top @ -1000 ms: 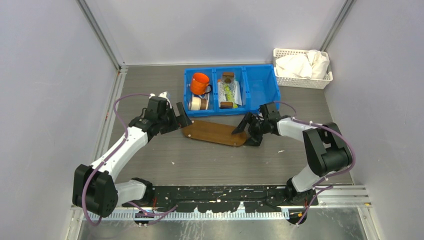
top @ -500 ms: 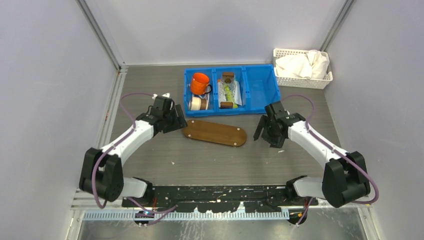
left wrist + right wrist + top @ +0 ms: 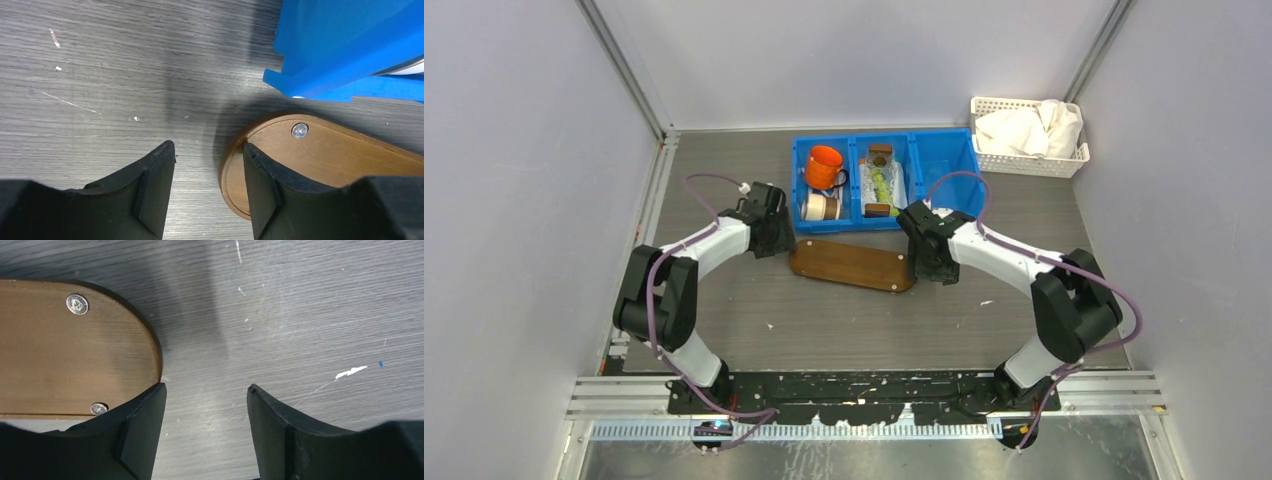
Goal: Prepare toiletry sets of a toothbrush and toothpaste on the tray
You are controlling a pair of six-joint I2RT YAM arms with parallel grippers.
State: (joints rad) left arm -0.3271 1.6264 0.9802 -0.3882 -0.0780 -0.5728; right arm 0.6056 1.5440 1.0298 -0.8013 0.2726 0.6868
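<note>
The tray [image 3: 854, 265] lies flat on the table just in front of the blue bin, and it carries nothing. My left gripper [image 3: 781, 240] is open at its left end. In the left wrist view one finger is over the tray [image 3: 325, 155] and the other over the table, with the rim between the left gripper's [image 3: 207, 150] jaws. My right gripper [image 3: 924, 262] is open at the right end. One finger of the right gripper [image 3: 205, 390] overlaps the tray [image 3: 60, 355]; bare table shows in the gap. A yellow-green toothpaste [image 3: 880, 183] lies in the bin's middle compartment. I cannot make out a toothbrush.
The blue three-compartment bin [image 3: 944, 170] stands behind the tray, and its corner [image 3: 340, 45] is close to my left fingers. An orange cup [image 3: 824, 165] and a white-brown cup [image 3: 821, 207] fill its left compartment. A white lattice basket [image 3: 1024, 160] with cloth sits at the back right.
Half a second ago both grippers stood a little off the tray's ends. Both have since moved in onto the ends, and their jaws have narrowed.
</note>
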